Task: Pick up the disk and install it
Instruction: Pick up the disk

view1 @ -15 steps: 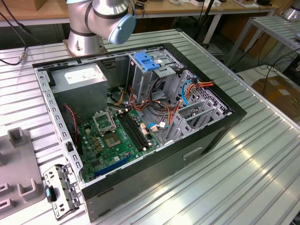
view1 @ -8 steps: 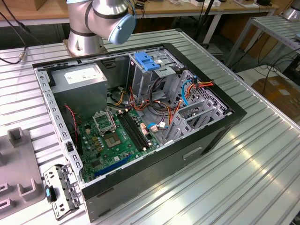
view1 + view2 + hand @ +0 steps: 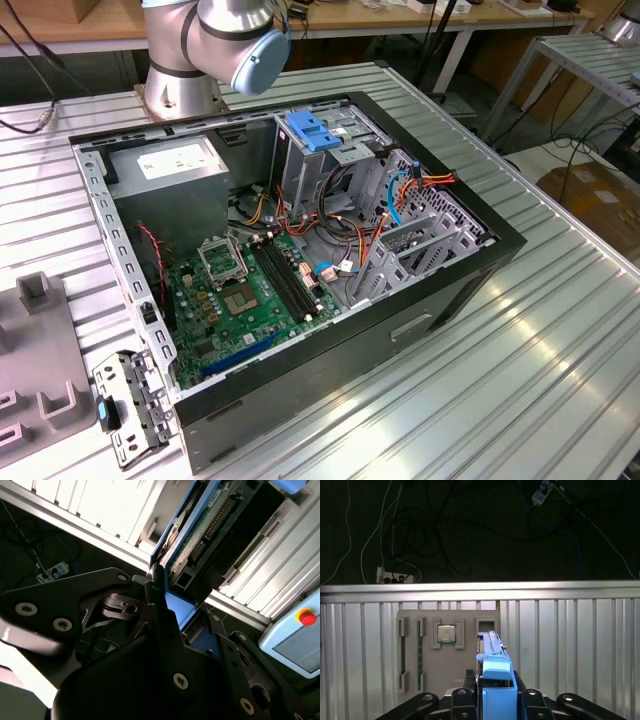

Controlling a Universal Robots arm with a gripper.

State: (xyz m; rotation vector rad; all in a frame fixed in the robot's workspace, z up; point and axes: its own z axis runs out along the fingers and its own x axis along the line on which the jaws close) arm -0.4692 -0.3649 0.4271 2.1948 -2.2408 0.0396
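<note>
Gripper (image 3: 495, 694) in the first wrist view: clamped on disk (image 3: 496, 669), held edge-on over plate (image 3: 447, 672) carrying a chip (image 3: 446, 633). Judged: pick done, install pending. Seating needs the disk square to the cage (image 3: 300, 175) inside the case (image 3: 330, 380), exterior view.

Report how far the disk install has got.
Done: the disk is gripped, clamped edge-on in the gripper by the grey holder tray. In hand: the disk itself. Left: installing it; the open computer case does not hold it yet.
</note>
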